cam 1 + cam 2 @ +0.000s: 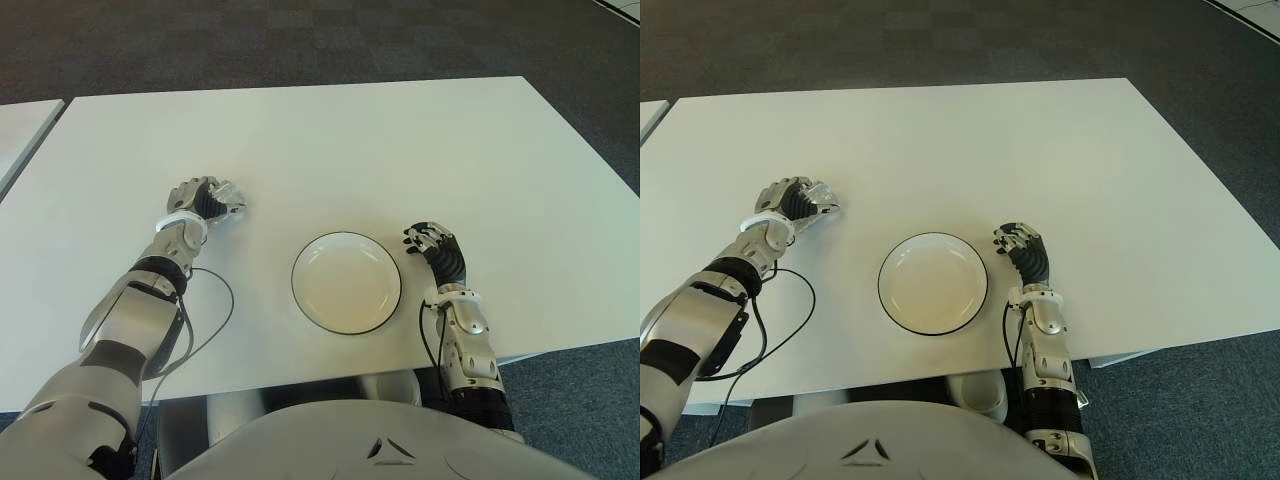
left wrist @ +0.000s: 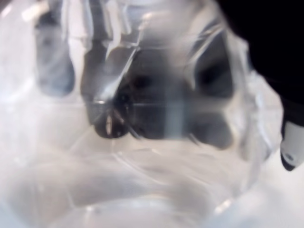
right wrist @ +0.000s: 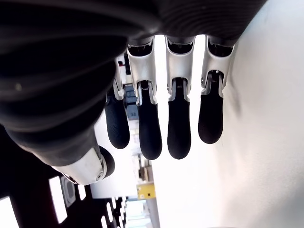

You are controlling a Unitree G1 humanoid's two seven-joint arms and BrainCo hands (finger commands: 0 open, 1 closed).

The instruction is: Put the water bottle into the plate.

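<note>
1. Far left on the white table (image 1: 400,140): left hand (image 1: 203,203), fingers curled tight around a clear water bottle (image 1: 226,197), well left of the plate and a little farther from the robot's body.
2. Up close in the left wrist view: transparent, ribbed plastic of the bottle (image 2: 142,142) filling nearly everything, dark fingers (image 2: 209,80) seen through it, wrapped around.
3. Trailing from the left forearm: thin black cable (image 1: 215,320), looping across the tabletop.
4. Centre, near the table's front edge: round white plate (image 1: 346,281) with a dark rim, nothing in it.
5. Just right of the plate: right hand (image 1: 432,245), palm inward, fingers (image 3: 178,128) loosely extended side by side, holding nothing.
6. Beyond the table: dark carpet (image 1: 300,40).
</note>
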